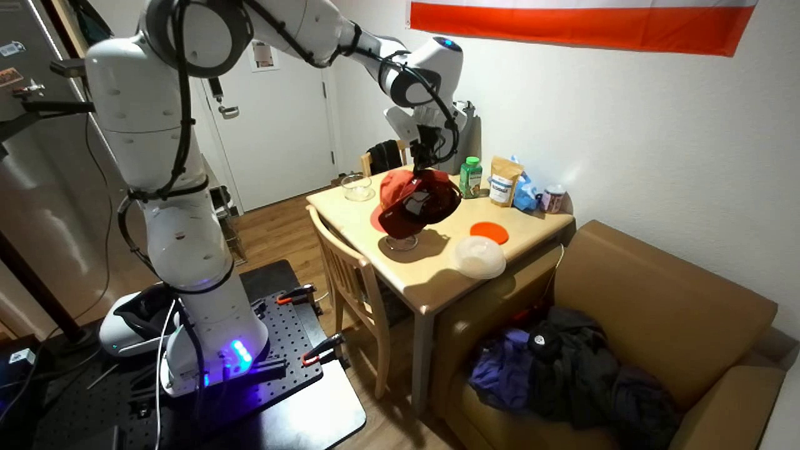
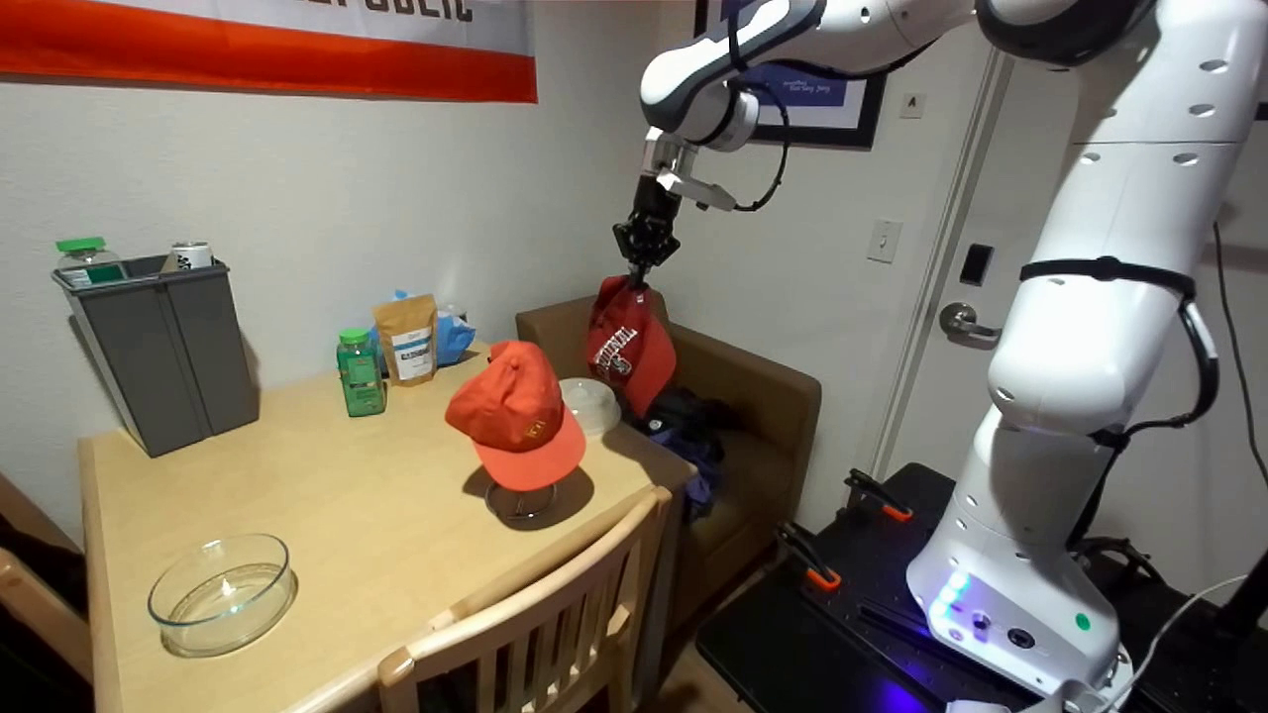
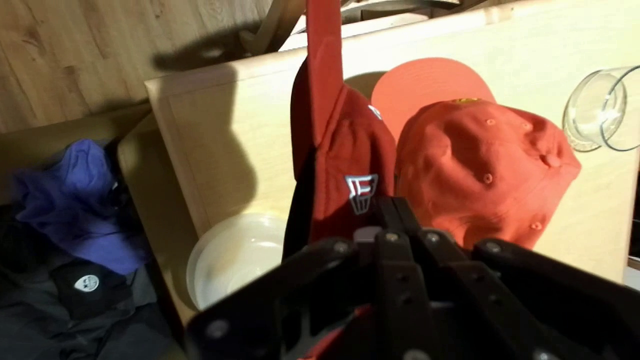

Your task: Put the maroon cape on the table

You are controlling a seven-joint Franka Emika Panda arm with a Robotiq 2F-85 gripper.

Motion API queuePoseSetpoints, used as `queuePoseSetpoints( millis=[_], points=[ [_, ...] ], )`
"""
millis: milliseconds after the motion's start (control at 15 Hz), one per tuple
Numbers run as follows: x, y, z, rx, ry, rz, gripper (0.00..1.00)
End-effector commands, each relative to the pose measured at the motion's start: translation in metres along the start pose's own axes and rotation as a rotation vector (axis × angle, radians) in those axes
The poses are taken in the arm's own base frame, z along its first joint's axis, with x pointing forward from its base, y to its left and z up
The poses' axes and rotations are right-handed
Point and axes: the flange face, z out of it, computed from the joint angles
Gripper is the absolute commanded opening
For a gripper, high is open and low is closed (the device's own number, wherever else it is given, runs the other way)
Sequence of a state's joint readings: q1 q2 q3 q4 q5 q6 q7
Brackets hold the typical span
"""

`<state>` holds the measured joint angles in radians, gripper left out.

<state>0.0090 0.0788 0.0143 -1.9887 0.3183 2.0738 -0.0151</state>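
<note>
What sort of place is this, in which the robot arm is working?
Most likely the dining corner of a home: there is a light wooden table, a wooden chair at its side, and a brown sofa.

The pincer (image 3: pixel 395 204) grips a maroon cap (image 3: pixel 347 147) above the table (image 3: pixel 270 125), near an orange cap (image 3: pixel 470 155).

Maroon cap (image 2: pixel 630 342): white lettering on front, pale emblem on crown. I see it suspended, tilted, brim slanting down, above the pale wooden table (image 2: pixel 317 475). Wrist view: right of the table's upper-left corner, brim overlapping the upper edge.
</note>
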Motion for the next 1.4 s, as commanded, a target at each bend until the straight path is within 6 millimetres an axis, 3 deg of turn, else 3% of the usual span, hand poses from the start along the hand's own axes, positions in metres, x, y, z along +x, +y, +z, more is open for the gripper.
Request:
queuePoseSetpoints(
  millis=[0,800,1333],
  points=[
    [-0.005,0.017,0.028,0.068,-0.014,0.003,0.00],
    [0.007,0.081,0.123,0.116,-0.133,0.041,0.00],
    [0.011,0.079,0.133,0.106,-0.124,-0.018,0.00]
  ],
)
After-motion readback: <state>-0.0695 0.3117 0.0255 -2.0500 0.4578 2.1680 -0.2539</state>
